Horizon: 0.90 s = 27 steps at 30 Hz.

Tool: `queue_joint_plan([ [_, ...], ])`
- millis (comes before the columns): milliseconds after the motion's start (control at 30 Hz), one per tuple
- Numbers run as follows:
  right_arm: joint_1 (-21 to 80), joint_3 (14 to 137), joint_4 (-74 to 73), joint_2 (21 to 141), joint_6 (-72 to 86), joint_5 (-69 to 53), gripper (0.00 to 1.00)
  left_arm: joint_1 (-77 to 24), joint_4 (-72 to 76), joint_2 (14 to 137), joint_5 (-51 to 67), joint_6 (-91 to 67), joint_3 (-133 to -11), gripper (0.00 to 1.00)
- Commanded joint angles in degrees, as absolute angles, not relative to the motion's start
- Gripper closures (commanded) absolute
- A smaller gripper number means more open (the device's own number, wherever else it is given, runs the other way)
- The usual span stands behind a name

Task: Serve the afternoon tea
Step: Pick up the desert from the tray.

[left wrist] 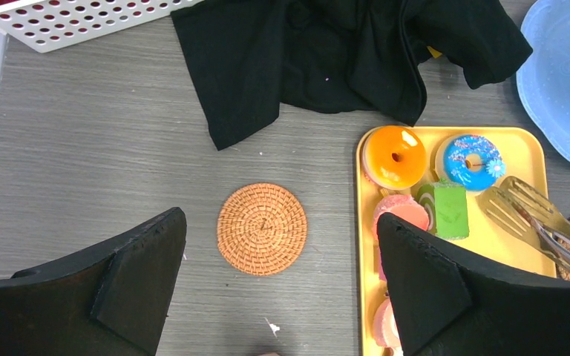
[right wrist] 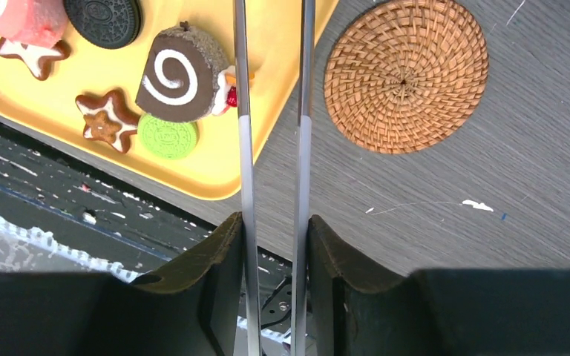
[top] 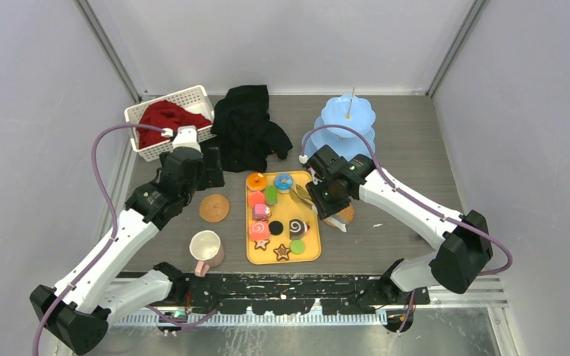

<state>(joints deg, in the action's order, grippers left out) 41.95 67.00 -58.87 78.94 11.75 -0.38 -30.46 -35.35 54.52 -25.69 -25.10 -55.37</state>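
Pinching metal tongs (right wrist: 242,89), the right gripper (right wrist: 274,245) hovers near the right coaster.

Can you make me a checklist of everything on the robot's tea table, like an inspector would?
Surface: grey wooden table, a few white specks.
Job's things: toy sweets all on the yellow tray; pale-blue tiered stand back right, no sweets seen on it; pink-handled mug upright, front left; metal mug not seen.
Clutter: left coaster and right coaster either side of the tray; black cloth; white basket holding a red cloth.
Grippers: left gripper jaws open above the left coaster; right gripper jaws shut on metal tongs.
Cables: purple cables, one looping off each arm.
Surroundings: pale walls.
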Motion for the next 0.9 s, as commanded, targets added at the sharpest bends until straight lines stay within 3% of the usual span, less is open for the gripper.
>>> queue_joint_plan([
  [0, 42.32, 70.00, -56.46, 78.81, 10.49, 1.76, 0.60, -30.23, -31.76, 54.25, -26.19, -24.03, -56.53, 0.01],
  [100, 42.30, 69.92, -57.65, 77.31, 8.88, 1.93, 0.55, -30.23, -31.77, 54.63, -26.25, -23.66, -56.44, 0.00],
  [567, 42.36, 70.59, -52.08, 79.78, 8.58, 0.84, 0.55, -30.23, -33.22, 56.80, -26.99, -22.14, -58.10, 0.03],
  [867, 42.36, 71.02, -50.56, 81.33, 8.57, 1.75, 0.48, -30.22, -33.81, 56.40, -27.31, -22.68, -57.66, 0.02],
])
